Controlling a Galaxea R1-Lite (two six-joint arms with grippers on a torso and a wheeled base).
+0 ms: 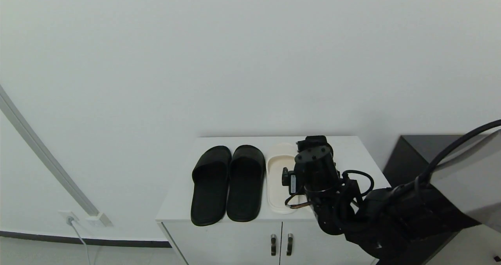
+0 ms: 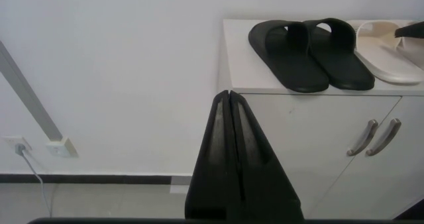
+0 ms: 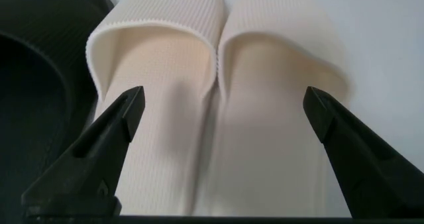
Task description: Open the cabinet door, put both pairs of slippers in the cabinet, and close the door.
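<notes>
A small white label (image 1: pixel 293 182) sits on the right arm; its print is too small to read. The right tool (image 3: pixel 223 98) is wide open above the back half of the cabinet (image 1: pixel 219 237) top. Its two fingers (image 3: pixel 119 118) stand one on each outer side of the white slippers (image 3: pixel 159 118) and hold nothing. The left tool (image 2: pixel 229 95) has its fingers pressed together, is empty and is apart from the cabinet. On the top lie two black slippers (image 1: pixel 211 182) on the left half and two white ones just beside them, toward the right edge, heels at the front edge. The two doors (image 1: pixel 321 241) are shut, with two handles (image 1: pixel 273 244).
</notes>
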